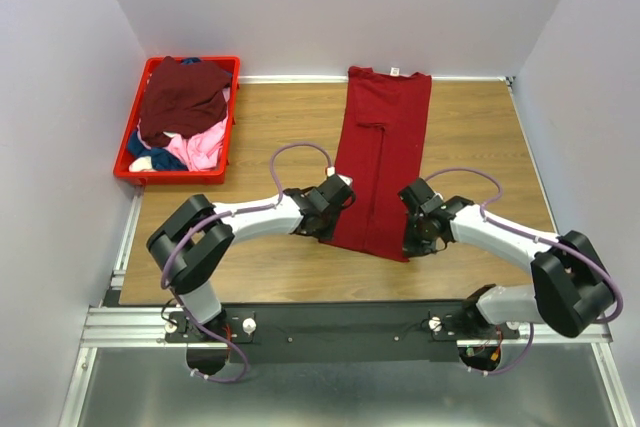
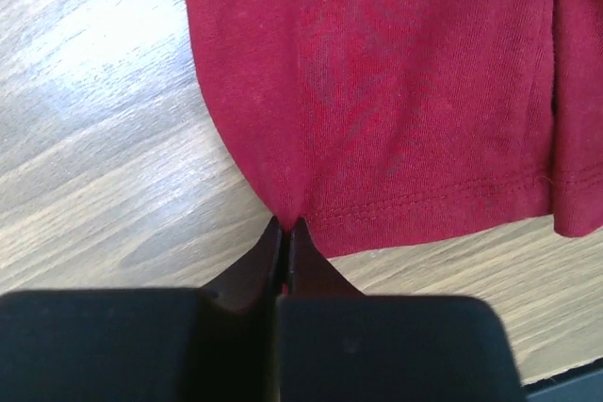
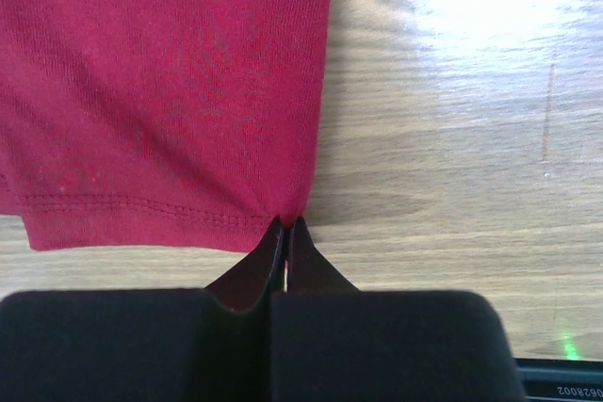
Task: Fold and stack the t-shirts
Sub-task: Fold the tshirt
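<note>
A bright red t-shirt (image 1: 384, 152) lies on the wooden table as a long narrow strip, its sides folded in and its neck at the far end. My left gripper (image 1: 334, 230) is shut on the shirt's near left hem corner (image 2: 287, 217). My right gripper (image 1: 408, 244) is shut on the near right hem corner (image 3: 290, 216). The hem stitching shows in both wrist views. Other t-shirts, dark maroon (image 1: 183, 95), pink (image 1: 205, 147) and blue (image 1: 140, 147), lie heaped in the crate.
A rigid red plastic crate (image 1: 133, 175) stands at the table's far left corner. Bare wooden table (image 1: 480, 137) lies to the right of the shirt, with white walls around the table. A metal rail (image 1: 330, 322) runs along the near edge.
</note>
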You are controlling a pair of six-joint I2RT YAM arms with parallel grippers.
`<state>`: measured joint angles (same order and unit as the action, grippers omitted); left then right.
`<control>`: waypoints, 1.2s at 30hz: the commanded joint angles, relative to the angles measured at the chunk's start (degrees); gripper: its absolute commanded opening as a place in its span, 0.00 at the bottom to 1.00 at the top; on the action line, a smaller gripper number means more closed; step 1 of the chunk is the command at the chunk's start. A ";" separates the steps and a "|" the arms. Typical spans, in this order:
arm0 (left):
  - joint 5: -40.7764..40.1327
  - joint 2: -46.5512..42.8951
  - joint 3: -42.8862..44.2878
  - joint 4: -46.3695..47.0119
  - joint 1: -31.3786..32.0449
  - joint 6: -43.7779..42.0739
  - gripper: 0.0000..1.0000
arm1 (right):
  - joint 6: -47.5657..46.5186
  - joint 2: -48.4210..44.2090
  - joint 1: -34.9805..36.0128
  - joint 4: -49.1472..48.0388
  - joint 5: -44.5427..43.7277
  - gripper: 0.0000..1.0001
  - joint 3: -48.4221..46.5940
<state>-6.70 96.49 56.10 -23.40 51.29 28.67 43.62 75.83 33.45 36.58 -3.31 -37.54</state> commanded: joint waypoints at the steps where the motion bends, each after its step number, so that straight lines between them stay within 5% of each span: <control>1: -0.51 -2.60 -2.39 -6.47 2.76 2.00 0.00 | -0.03 -1.82 1.17 3.31 1.89 0.01 1.07; 10: 5.20 -18.76 -6.70 -17.63 21.98 18.42 0.00 | 16.03 -10.96 23.11 16.05 7.44 0.01 -4.73; 13: 6.09 -24.21 -7.49 -17.74 23.24 22.31 0.00 | 15.64 -11.23 25.08 18.61 5.44 0.01 -6.40; 17: 3.01 -26.52 -5.48 -15.55 16.32 16.27 0.00 | 11.59 -7.48 22.73 24.85 -9.03 0.01 -14.91; 22: -1.98 -23.37 1.02 -8.62 0.33 4.48 0.00 | 0.70 -1.58 12.88 22.49 -17.33 0.01 -25.20; 28: -0.77 -14.50 7.71 2.01 -11.02 -4.14 0.00 | -12.40 5.27 0.75 11.09 -17.79 0.01 -28.29; 36: 2.03 -2.63 12.63 8.79 -15.78 -6.78 0.00 | -16.98 11.78 -7.16 1.14 -15.95 0.01 -28.99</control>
<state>-5.39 91.29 67.46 -19.70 36.97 25.08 31.31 85.58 29.15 43.79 -18.11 -65.08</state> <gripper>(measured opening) 0.014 0.012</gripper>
